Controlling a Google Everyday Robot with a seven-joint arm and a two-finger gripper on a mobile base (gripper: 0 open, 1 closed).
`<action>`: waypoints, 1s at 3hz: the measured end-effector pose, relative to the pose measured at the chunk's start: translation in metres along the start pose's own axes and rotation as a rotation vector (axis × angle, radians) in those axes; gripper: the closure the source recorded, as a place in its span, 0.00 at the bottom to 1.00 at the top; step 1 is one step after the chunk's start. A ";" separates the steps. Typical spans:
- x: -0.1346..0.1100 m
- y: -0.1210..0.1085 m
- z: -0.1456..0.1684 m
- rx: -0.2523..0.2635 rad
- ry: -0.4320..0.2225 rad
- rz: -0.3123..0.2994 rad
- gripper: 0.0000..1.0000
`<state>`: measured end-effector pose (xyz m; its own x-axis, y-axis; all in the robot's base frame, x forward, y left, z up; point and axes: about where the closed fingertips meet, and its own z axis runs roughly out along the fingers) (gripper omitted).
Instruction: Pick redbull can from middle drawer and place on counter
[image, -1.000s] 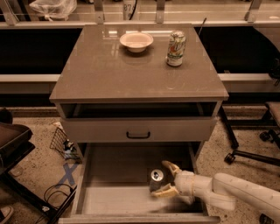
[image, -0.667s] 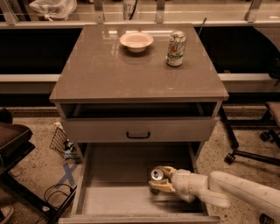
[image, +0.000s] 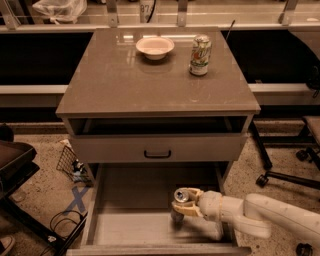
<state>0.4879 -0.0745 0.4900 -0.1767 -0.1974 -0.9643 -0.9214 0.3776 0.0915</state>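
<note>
The redbull can (image: 180, 202) stands upright in the open middle drawer (image: 125, 220), right of its centre, its shiny silver top facing up. My gripper (image: 182, 205) reaches in from the lower right on its white arm and its beige fingers (image: 189, 210) are closed around the can's sides. The can looks lifted a little off the pale drawer floor. The counter (image: 125, 80) is the glossy grey-brown top of the cabinet, above and behind the drawer.
A pale bowl (image: 155, 47) and a green-and-white soda can (image: 200, 55) stand at the back of the counter. A closed drawer front with a black handle (image: 157, 154) overhangs the open drawer. Office-chair legs (image: 280, 175) stand at right, a wire basket (image: 70, 162) at left.
My gripper slid left around the can and closed on it. The can now sits higher than before.
</note>
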 end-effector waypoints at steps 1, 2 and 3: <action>-0.078 0.029 -0.040 -0.040 -0.030 -0.001 1.00; -0.169 0.040 -0.067 -0.069 -0.053 -0.007 1.00; -0.274 0.032 -0.079 -0.055 -0.039 -0.049 1.00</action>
<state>0.4794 -0.0797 0.7769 -0.1181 -0.1782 -0.9769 -0.9465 0.3176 0.0564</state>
